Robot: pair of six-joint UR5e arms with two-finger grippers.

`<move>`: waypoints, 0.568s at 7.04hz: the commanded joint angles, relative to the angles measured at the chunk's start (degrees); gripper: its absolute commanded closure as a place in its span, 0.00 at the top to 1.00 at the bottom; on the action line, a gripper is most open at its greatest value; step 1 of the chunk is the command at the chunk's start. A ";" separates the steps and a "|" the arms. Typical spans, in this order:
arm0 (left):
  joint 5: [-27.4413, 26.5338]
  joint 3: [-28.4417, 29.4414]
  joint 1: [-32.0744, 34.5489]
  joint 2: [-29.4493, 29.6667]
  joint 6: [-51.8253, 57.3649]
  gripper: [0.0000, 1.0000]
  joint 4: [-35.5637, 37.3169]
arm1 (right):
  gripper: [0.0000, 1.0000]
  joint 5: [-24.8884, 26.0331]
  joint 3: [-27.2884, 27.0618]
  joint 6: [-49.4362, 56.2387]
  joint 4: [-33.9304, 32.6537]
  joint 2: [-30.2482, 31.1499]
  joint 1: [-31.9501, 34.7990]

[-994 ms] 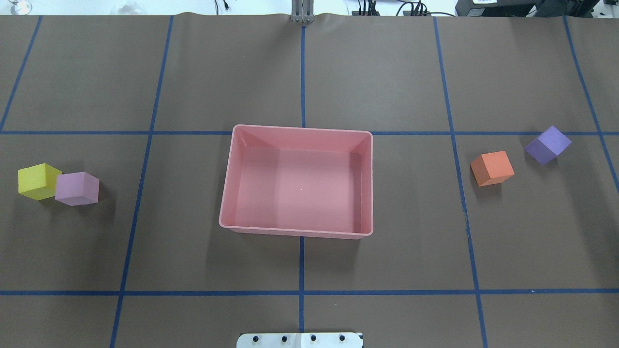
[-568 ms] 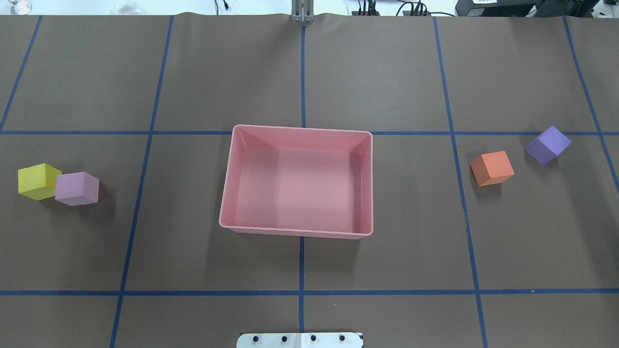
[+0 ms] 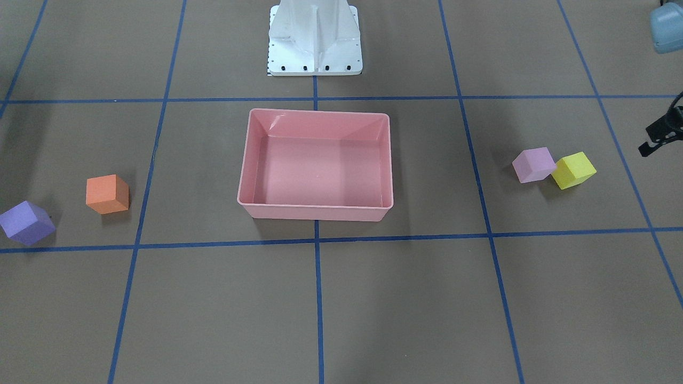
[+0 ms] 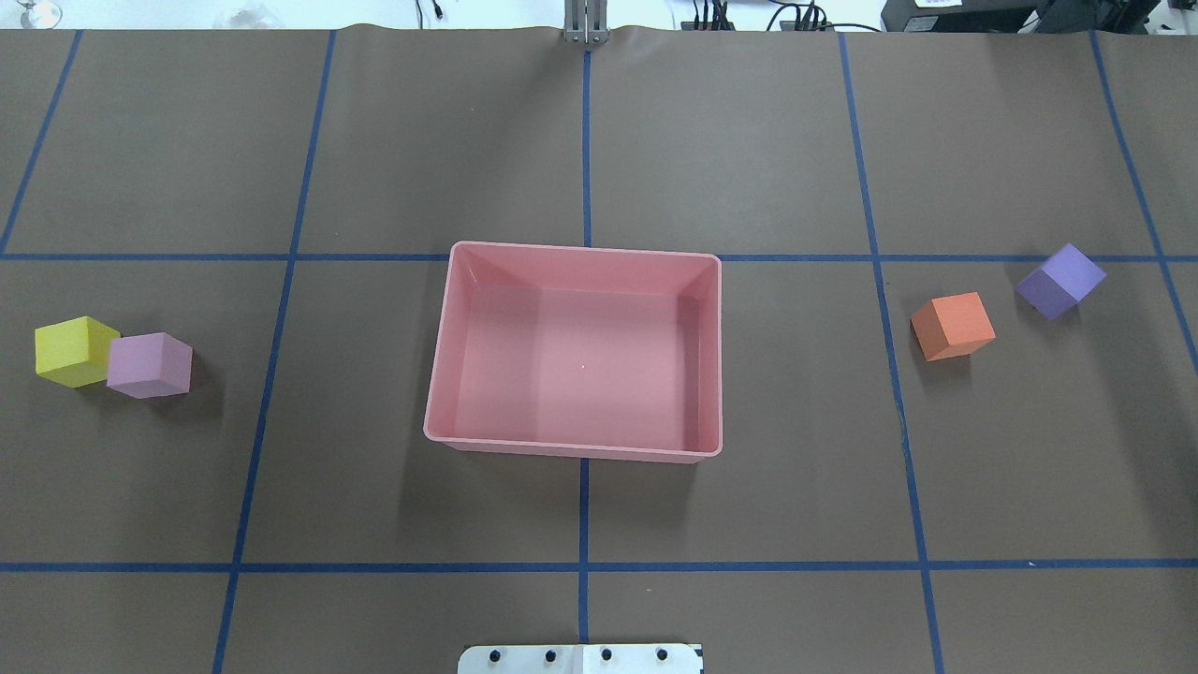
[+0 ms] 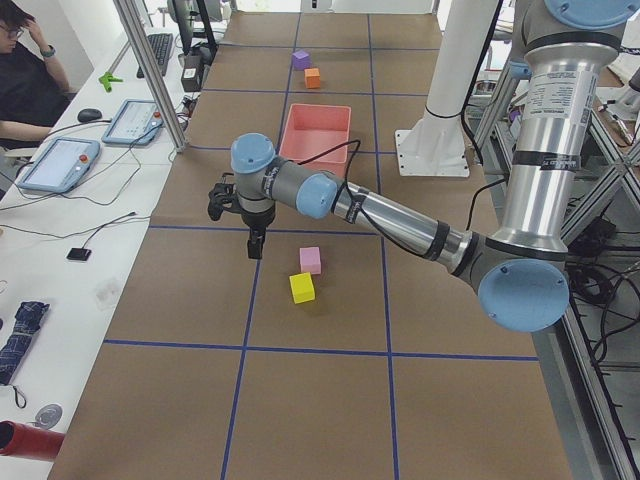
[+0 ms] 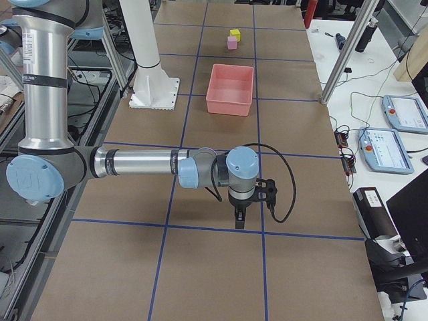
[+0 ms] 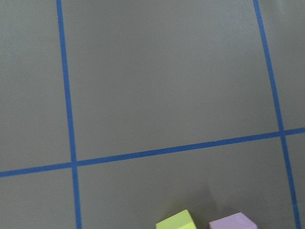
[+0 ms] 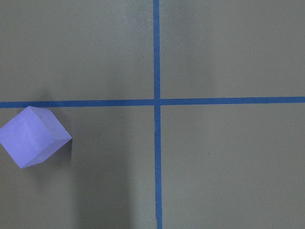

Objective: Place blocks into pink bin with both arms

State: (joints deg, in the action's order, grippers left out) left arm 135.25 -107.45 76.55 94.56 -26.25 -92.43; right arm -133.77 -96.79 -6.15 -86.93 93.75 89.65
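Observation:
The pink bin [image 4: 580,251] sits empty at the table's middle. The yellow block [image 4: 70,351] and the pale pink block [image 4: 150,365] touch each other at the far left. The orange block [image 4: 953,326] and the purple block [image 4: 1059,279] lie apart at the right. My left gripper [image 5: 255,243] hangs above the table beyond the yellow and pink blocks; only its edge [image 3: 659,133] shows in the front view, so I cannot tell whether it is open or shut. My right gripper [image 6: 239,219] hangs past the purple block [image 8: 33,136]; I cannot tell its state.
The white pedestal base [image 3: 315,42] stands at the robot's side of the bin. Blue tape lines [image 4: 585,566] grid the brown table cover. An operator [image 5: 25,70] and tablets [image 5: 60,160] are at a side bench.

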 commanded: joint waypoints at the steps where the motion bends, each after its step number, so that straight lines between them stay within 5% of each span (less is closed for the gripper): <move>1: -3.12 -4.00 -7.96 -11.18 -21.01 1.00 -21.60 | 1.00 0.00 -0.06 0.00 0.00 0.03 0.00; 2: -10.28 -4.00 -16.00 -13.85 -30.52 1.00 -29.74 | 1.00 0.00 0.02 0.00 0.09 0.03 0.00; 4: -22.78 -4.09 -29.12 -13.79 -39.54 1.00 -30.53 | 1.00 0.00 0.11 0.00 0.09 -0.06 0.00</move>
State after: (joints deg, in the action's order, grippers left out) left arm 120.08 -111.44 55.45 81.37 -59.38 -120.90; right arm -133.77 -96.76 -6.15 -86.85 93.73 89.65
